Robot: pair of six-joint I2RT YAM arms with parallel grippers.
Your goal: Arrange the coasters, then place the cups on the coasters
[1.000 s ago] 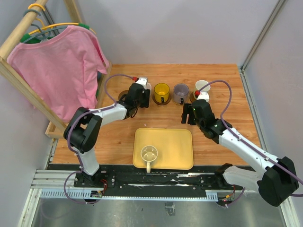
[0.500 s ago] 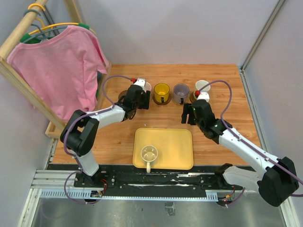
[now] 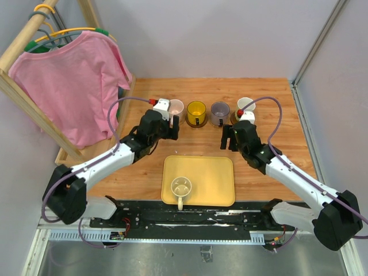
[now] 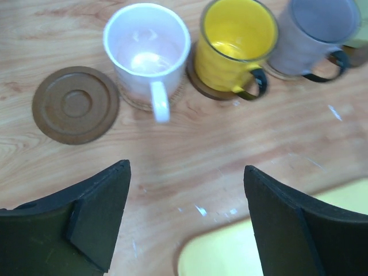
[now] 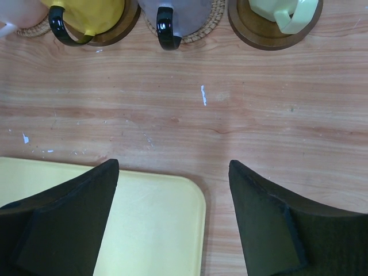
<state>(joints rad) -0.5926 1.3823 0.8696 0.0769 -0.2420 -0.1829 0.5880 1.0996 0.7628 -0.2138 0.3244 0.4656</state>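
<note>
Four cups stand in a row at the back, each on a coaster: pink (image 4: 146, 49), yellow (image 4: 237, 40), grey-purple (image 4: 313, 31) and light green with a white inside (image 5: 282, 11). Left of the pink cup lies a bare dark brown coaster (image 4: 76, 104). The cream cup (image 3: 181, 187) sits on the yellow tray (image 3: 213, 190). My left gripper (image 4: 185, 169) hangs open and empty over bare wood just in front of the pink cup (image 3: 176, 107). My right gripper (image 5: 172, 164) is open and empty over the tray's far right corner, in front of the grey-purple cup (image 3: 219, 112).
A wooden rack with a pink T-shirt (image 3: 75, 80) stands along the table's left side. Grey walls close in the back and right edges. The tray fills the near middle between the arms.
My left gripper has opened, let go of the pink cup on its coaster, and drawn back toward the near left. The right arm has barely moved.
</note>
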